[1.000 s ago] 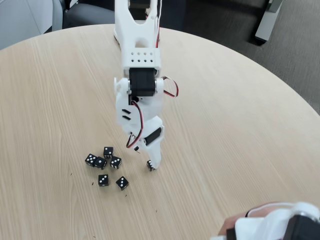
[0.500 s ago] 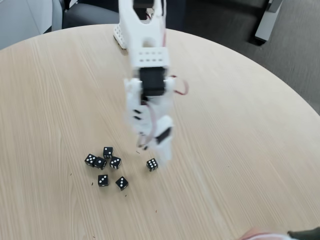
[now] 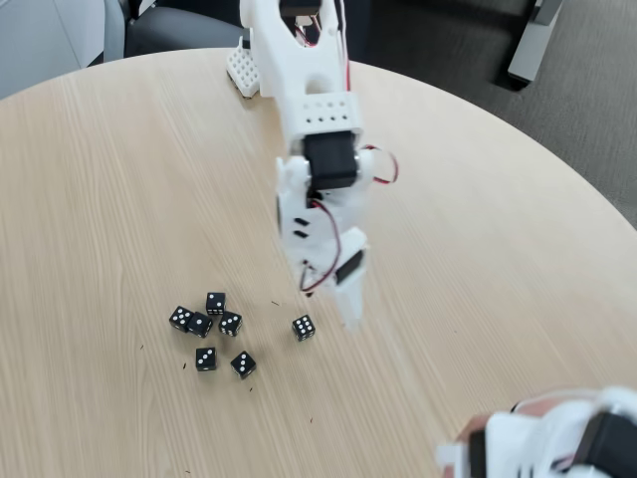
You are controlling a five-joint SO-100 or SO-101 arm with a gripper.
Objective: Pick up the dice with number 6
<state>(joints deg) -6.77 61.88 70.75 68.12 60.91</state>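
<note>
Now the white arm [image 3: 317, 139] reaches down from the far edge of the round wooden bench [image 3: 478, 249], its gripper [image 3: 348, 311] pointing at the surface with the tip just right of a lone die. From this angle the fingers read as one white wedge, so whether the gripper is open or closed cannot be told; nothing shows between them.

That lone die, the dice with number 6 [image 3: 304, 328], sits flat on the bench just left of the gripper tip, apart from it, showing a crowded pip face. To its left lies a loose cluster of six more black dice [image 3: 209, 334]: three close together in a short row, one just above them, and two lower down, nearer the camera. Tiny dark specks dot the wood around them.

At the bottom right corner, a blurred white and black piece of equipment [image 3: 557, 443] juts into the fixed view.
</note>
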